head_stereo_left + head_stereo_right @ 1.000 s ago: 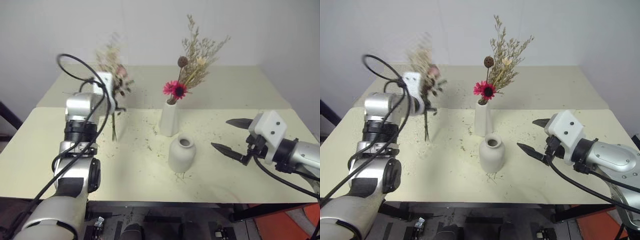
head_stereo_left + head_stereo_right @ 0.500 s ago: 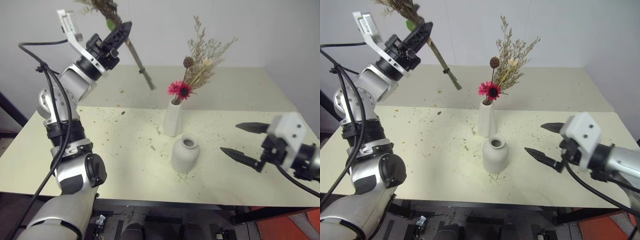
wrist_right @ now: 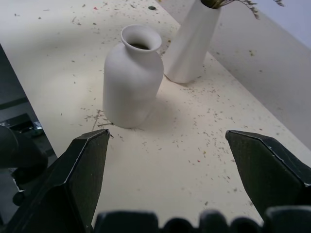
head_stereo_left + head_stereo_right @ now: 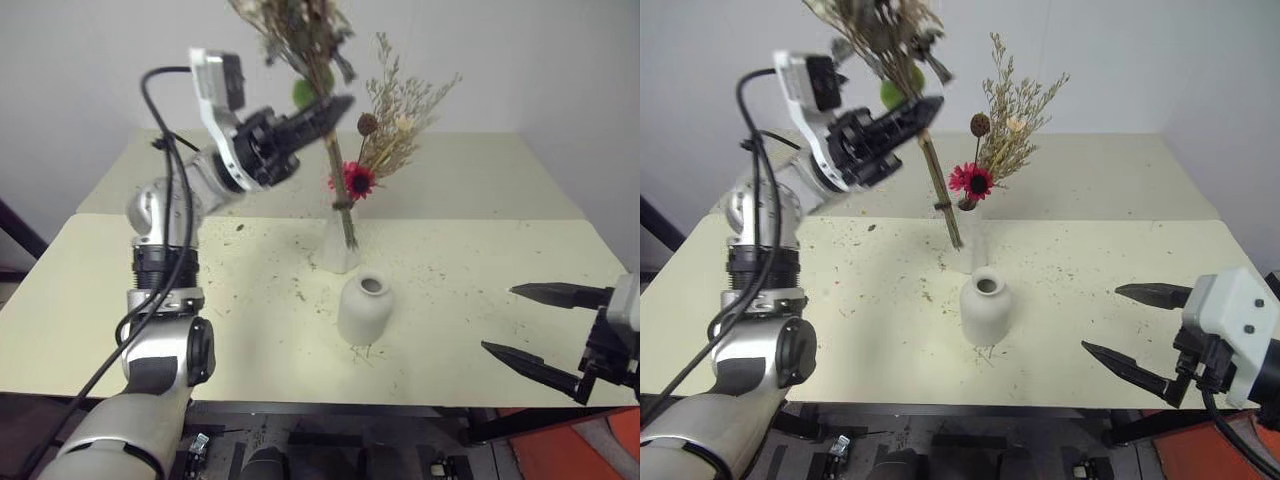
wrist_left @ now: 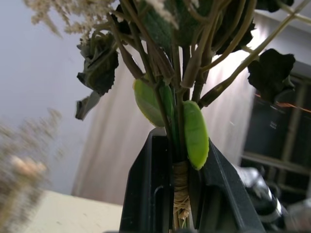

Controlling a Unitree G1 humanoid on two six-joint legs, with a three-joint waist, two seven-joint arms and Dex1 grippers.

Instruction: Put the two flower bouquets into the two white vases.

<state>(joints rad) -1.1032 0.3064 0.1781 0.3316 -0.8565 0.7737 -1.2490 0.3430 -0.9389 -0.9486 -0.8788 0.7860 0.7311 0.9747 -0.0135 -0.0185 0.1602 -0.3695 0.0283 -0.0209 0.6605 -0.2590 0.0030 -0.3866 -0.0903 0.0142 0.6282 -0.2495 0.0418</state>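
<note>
Your left gripper (image 4: 335,105) is clenched on the rose bouquet (image 4: 300,45) where twine binds its stems, as the left wrist view shows; gripping there keeps the bunch together and leaves the long stem ends hanging free below the fingers for insertion. The bouquet is held high above the desk (image 4: 470,260), heads upward and tilted, its stem tips hanging in front of the tall vase (image 4: 338,240), not yet over any opening. That tall vase, toward the middle of the desk, already carries the daisy bouquet (image 4: 385,135), so the empty squat vase (image 4: 362,310), just nearer the front edge, is judged the target. It lies below and to the right of the clenched fingers, well apart from them. Your right gripper (image 4: 545,325) hovers released, jaws wide, near the desk's front right corner, facing the squat vase, presumably to steady it.
</note>
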